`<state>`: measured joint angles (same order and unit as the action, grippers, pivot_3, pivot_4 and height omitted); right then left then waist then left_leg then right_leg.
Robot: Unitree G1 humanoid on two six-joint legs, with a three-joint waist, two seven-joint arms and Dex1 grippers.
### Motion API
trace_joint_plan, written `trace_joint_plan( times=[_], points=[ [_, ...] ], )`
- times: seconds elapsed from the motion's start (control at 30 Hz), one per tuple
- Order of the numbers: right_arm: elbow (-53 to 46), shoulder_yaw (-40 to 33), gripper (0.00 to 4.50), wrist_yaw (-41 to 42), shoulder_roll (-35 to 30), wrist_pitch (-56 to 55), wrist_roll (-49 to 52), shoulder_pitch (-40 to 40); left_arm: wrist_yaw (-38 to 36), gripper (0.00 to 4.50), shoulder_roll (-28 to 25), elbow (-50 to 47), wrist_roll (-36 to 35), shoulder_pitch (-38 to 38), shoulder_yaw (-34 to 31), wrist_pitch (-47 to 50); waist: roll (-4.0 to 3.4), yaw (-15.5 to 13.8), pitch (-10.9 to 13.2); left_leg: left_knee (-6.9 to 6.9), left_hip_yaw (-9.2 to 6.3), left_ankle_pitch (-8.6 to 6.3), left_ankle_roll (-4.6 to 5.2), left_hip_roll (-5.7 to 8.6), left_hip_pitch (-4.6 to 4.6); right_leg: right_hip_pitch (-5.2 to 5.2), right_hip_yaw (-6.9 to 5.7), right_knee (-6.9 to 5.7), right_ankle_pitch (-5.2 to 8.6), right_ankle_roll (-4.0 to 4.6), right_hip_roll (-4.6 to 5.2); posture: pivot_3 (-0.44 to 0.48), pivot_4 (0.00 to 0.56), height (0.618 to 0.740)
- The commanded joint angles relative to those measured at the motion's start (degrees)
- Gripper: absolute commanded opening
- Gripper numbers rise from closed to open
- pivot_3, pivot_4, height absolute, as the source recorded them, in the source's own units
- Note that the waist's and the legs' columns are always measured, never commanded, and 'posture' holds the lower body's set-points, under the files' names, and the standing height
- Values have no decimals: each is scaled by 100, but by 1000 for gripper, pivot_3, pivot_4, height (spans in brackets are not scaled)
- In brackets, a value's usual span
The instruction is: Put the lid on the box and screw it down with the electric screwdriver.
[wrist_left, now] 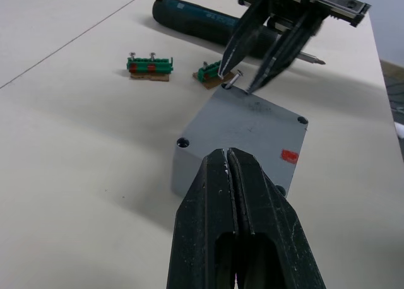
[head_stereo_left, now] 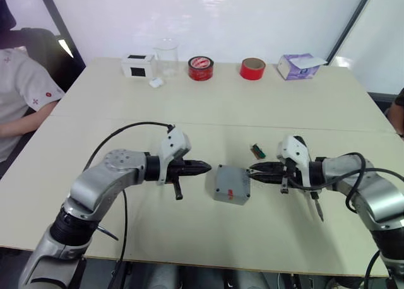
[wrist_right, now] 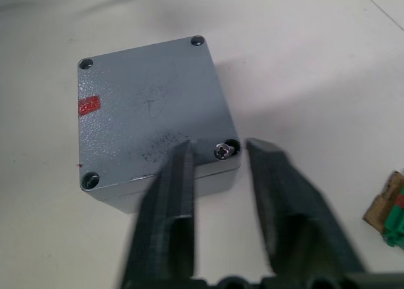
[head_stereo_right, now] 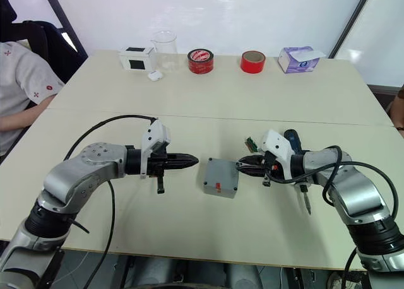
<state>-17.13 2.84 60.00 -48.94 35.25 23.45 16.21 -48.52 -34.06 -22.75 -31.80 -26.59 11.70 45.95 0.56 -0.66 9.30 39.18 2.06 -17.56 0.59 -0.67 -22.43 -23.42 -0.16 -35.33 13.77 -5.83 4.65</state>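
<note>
At frame centre on the worktop [head_stereo_left: 126,93] sits the box [head_stereo_left: 231,194], the lid [wrist_right: 148,109] on it. Left end effector [head_stereo_left: 207,168] is closed; right end effector [wrist_right: 218,153], fingers apart, straddles a corner screw [wrist_right: 221,151].

Along far edge of tabletop [head_stereo_left: 208,100]: white box with black patch [head_stereo_left: 137,65], clear beaker [head_stereo_left: 166,54], small white object [head_stereo_left: 155,82] in front of it, two red tape rolls [head_stereo_left: 201,68] [head_stereo_left: 252,68], purple tissue box [head_stereo_left: 297,66] toward far right corner. Two small green terminal blocks [wrist_left: 149,67] [wrist_left: 210,74] mid-tabletop. Seated person [head_stereo_left: 22,93] at left edge.
</note>
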Motion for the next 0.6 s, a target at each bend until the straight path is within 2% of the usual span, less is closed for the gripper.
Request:
trace_joint_plan(
  times=[0.03,0.6],
  points=[
    [-57,-89,2414,11,-40,15,46,116,21,0,25,-197,-55,17,-110,-39,0,-1,0,0,0,0,0,0,0,0,0,0,0,0,0,0,150,740],
    [158,-356,2414,148,-98,-275,129,10,35,0,54,-161,-44,30,-112,-52,0,-1,0,0,0,0,0,1,0,0,0,0,-2,-3,0,0,150,740]
  ],
)
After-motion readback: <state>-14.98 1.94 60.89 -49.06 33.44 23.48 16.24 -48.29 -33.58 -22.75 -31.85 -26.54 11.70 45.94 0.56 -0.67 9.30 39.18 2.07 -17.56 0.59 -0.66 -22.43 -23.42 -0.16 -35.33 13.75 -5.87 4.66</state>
